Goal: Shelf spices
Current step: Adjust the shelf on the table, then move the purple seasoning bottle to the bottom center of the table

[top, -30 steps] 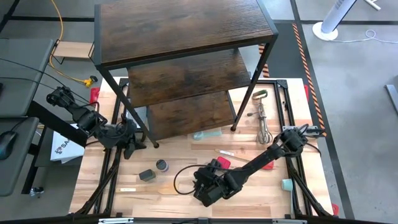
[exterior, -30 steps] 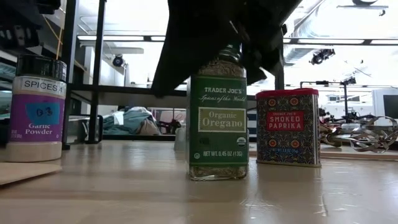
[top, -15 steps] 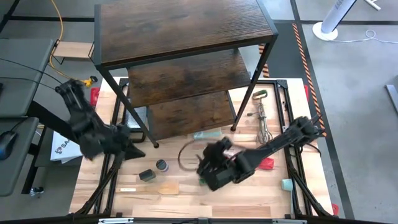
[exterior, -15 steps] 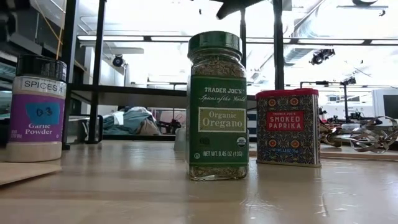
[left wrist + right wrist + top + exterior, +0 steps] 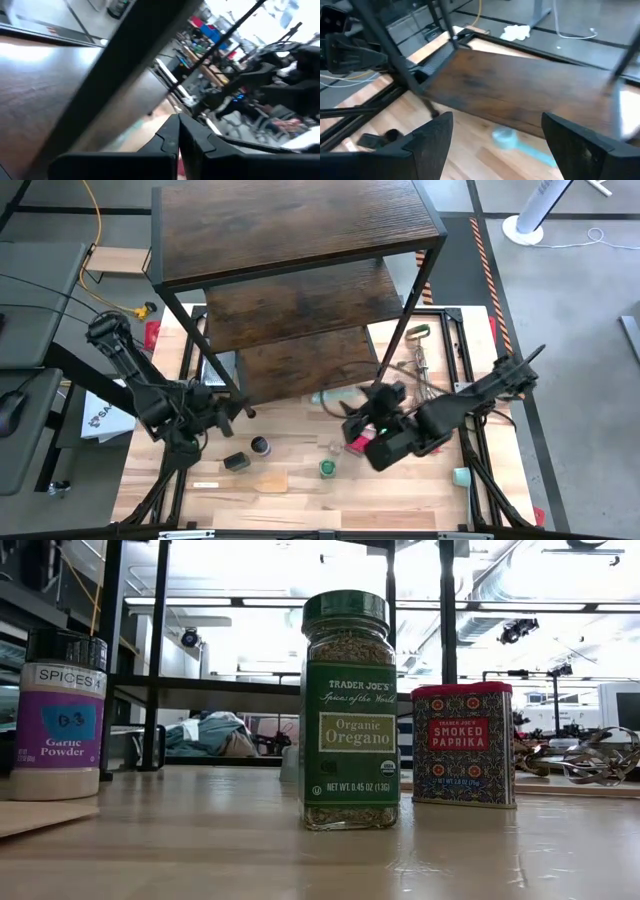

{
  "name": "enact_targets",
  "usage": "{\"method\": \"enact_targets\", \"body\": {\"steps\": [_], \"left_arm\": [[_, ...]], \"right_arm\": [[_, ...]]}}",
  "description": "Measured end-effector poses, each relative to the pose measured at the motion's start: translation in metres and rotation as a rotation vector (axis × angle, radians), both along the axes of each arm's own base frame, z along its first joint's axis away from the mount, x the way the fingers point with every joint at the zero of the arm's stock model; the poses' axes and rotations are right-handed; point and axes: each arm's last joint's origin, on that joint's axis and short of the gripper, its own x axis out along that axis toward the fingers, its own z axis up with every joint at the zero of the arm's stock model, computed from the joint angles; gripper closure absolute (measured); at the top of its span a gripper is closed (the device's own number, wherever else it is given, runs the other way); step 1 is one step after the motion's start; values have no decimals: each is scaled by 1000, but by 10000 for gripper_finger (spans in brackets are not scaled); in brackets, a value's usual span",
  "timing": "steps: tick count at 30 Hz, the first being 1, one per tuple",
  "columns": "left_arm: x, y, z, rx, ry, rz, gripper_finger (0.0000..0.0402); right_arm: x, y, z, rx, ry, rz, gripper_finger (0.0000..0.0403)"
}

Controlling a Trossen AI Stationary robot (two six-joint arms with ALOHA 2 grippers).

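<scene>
Shelf (image 5: 300, 225): I see the big three-board rack of dark wood in a black frame standing at the far side of the table (image 5: 300, 500); no jar sits on any board that I can see.
Oregano jar (image 5: 349, 710): green lid, upright on the table near its front edge, free of both grippers; from above I see its lid (image 5: 327, 468) in front of the rack.
Paprika tin (image 5: 463, 744): red, upright, just beside the oregano jar in the low view and a little farther back.
Garlic powder jar (image 5: 60, 715): dark lid, purple label, upright on the table at the left of the low view.
Dark jars (image 5: 248, 454): two small ones lie side by side on the table, left of the green lid.
Right gripper (image 5: 368, 415): I have it released, fingers (image 5: 427, 140) spread wide and holding nothing, above the table by the rack's lowest board, right of the oregano jar.
Left gripper (image 5: 222, 405): clenched on nothing, fingers (image 5: 170, 142) pressed together, close to the rack's front left leg.
Whisk (image 5: 424, 380): on the table right of the rack.
</scene>
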Motion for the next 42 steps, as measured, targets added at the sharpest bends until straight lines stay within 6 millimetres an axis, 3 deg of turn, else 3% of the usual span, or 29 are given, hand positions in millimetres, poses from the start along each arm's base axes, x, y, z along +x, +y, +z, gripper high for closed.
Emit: {"method": "enact_targets", "body": {"steps": [7, 12, 15, 22, 28, 32, 42], "left_arm": [[-5, 26, 8, 18, 43, 60, 401], [-19, 54, 16, 46, 74, 124, 401], [-27, 67, 19, 31, 89, 148, 401], [-36, 84, 25, 49, 128, 166, 401], [-41, 88, 29, 50, 150, 123, 401], [-38, 83, 34, 7, 179, -21, 401], [-35, 50, 38, -176, 297, -695, 401]], "right_arm": [[-44, -4, 15, 45, 17, -54, 102], [-68, 5, 9, 90, 103, -85, 102], [-69, 4, -1, 101, 85, -125, 103], [-49, -21, -25, 136, -41, -339, 120], [-43, -18, -23, 127, -69, -286, 123], [-41, -8, -20, 132, -74, -212, 123], [-41, 16, -19, 225, -71, -78, 124]]}}
